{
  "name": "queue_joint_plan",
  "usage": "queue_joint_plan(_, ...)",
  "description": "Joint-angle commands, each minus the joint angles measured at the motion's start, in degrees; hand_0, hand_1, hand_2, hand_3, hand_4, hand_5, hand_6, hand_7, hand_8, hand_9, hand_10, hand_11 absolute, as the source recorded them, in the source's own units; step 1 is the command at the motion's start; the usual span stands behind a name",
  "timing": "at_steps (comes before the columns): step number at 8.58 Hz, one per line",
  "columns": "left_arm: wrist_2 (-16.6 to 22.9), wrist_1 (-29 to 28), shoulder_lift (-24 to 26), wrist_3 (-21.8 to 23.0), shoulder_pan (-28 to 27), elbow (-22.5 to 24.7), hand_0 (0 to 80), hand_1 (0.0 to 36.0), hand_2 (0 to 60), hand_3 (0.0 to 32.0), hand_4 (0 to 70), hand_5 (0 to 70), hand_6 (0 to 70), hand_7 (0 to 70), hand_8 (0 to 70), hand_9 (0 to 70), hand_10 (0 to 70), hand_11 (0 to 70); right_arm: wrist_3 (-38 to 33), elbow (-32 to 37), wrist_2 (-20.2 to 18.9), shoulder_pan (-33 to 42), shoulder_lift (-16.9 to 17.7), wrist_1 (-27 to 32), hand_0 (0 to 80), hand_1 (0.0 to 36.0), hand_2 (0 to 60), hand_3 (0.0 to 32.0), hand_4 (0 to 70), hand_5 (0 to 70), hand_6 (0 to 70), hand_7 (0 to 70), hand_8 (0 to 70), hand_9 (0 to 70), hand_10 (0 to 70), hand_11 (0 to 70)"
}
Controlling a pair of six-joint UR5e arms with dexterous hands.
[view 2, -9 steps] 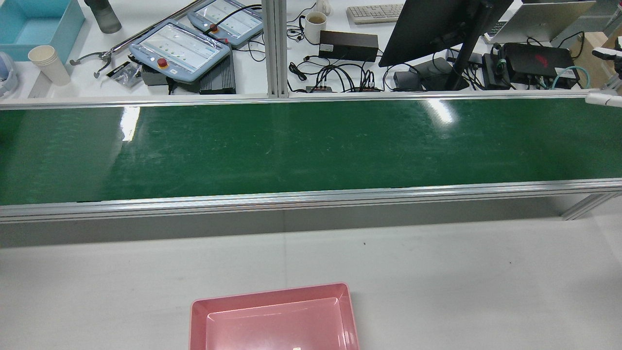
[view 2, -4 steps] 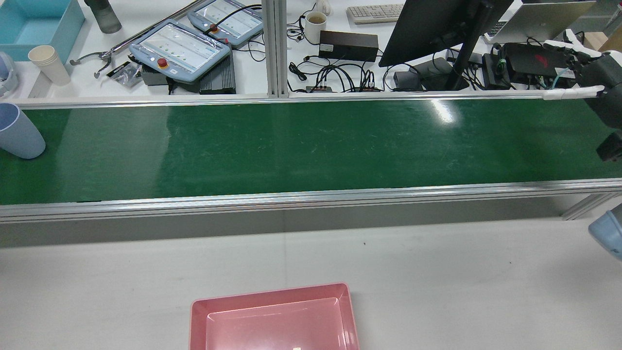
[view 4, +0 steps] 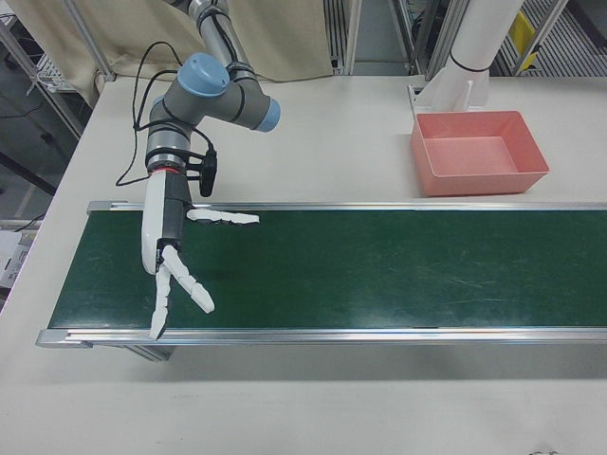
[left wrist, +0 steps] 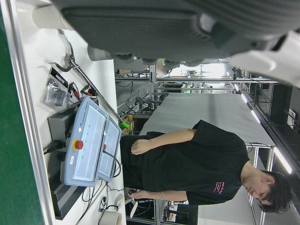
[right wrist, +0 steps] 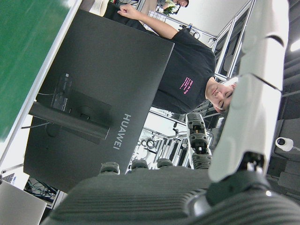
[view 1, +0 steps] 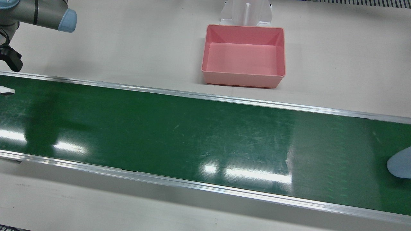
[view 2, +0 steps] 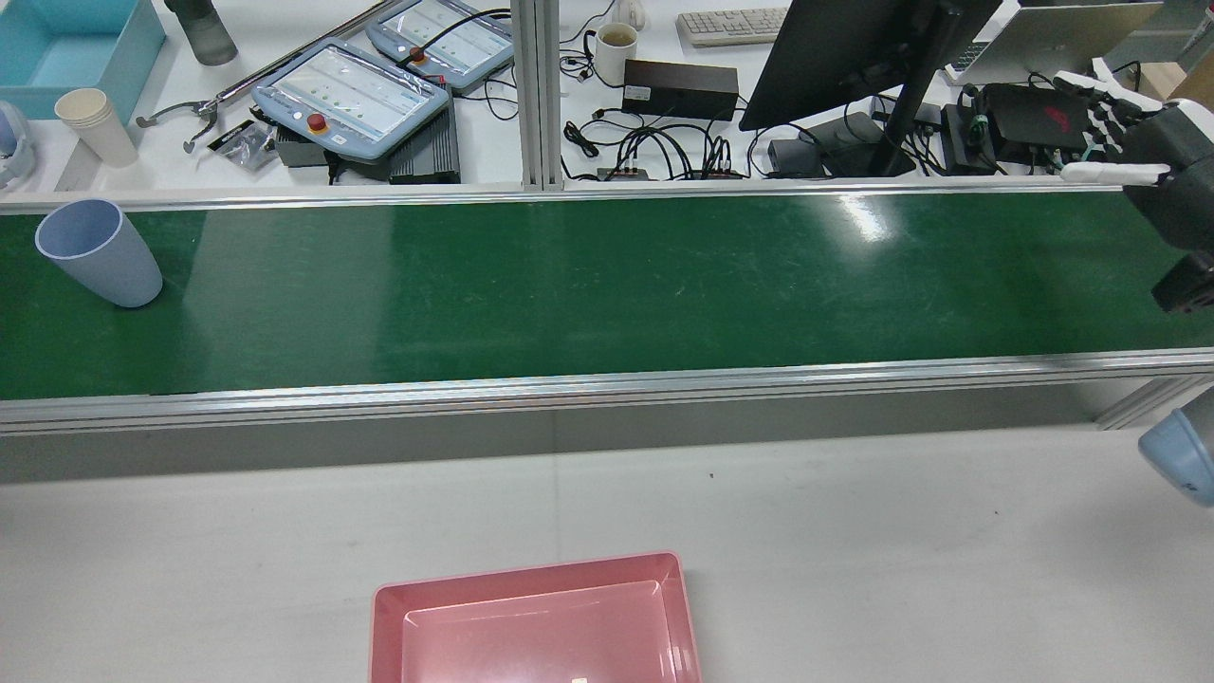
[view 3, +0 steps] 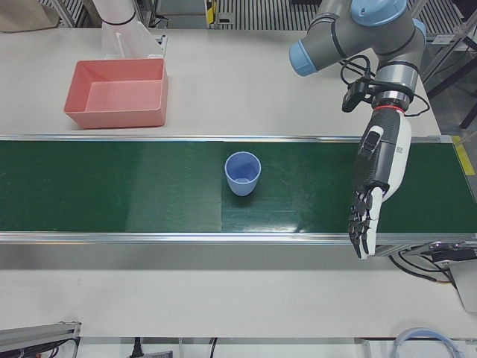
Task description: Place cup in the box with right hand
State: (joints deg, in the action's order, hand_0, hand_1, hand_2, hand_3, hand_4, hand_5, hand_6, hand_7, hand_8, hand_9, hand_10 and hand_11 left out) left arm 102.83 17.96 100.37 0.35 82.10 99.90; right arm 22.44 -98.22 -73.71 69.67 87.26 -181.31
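A light blue cup point(view 2: 98, 251) stands upright on the green conveyor belt point(view 2: 607, 285), at its far left in the rear view. It also shows in the left-front view point(view 3: 243, 173) and at the front view's right edge point(view 1: 399, 165). The pink box point(view 2: 536, 621) sits on the white table in front of the belt and holds nothing point(view 1: 244, 56). My right hand point(view 4: 171, 242) is open with fingers spread, above the belt's opposite end, far from the cup point(view 2: 1162, 171). My left hand point(view 3: 376, 183) is open and hangs over the belt beside the cup, apart from it.
Aluminium rails point(view 2: 607, 384) border the belt. Behind it, a desk carries teach pendants point(view 2: 351, 95), a monitor point(view 2: 854, 57), cables, a mug point(view 2: 615, 49), paper cups point(view 2: 95, 123) and a blue bin point(view 2: 71, 47). A white pedestal point(view 1: 245, 12) stands behind the box.
The cup has come into the rear view from the left edge and moved rightward along the belt. My right hand has entered from the right edge, above the belt's far rail.
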Motion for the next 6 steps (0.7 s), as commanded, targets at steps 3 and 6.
queue_joint_plan(3, 0.0, 0.0, 0.0, 0.0, 0.0, -0.3, 0.0, 0.0, 0.0, 0.0, 0.0, 0.0, 0.0, 0.0, 0.0, 0.0, 0.0, 0.0, -2.1, -1.2, 0.0, -2.5, 1.5, -0.1, 51.4, 20.9, 4.9, 0.0, 0.0, 6.8, 2.4, 2.3, 3.5, 1.0, 0.0, 0.0)
queue_joint_plan(6, 0.0, 0.0, 0.0, 0.0, 0.0, -0.2, 0.0, 0.0, 0.0, 0.0, 0.0, 0.0, 0.0, 0.0, 0.0, 0.0, 0.0, 0.0, -3.1, -1.3, 0.0, -2.7, 4.4, 0.1, 50.5, 20.0, 5.2, 0.0, 0.0, 6.6, 2.8, 4.7, 3.9, 1.2, 0.0, 0.0)
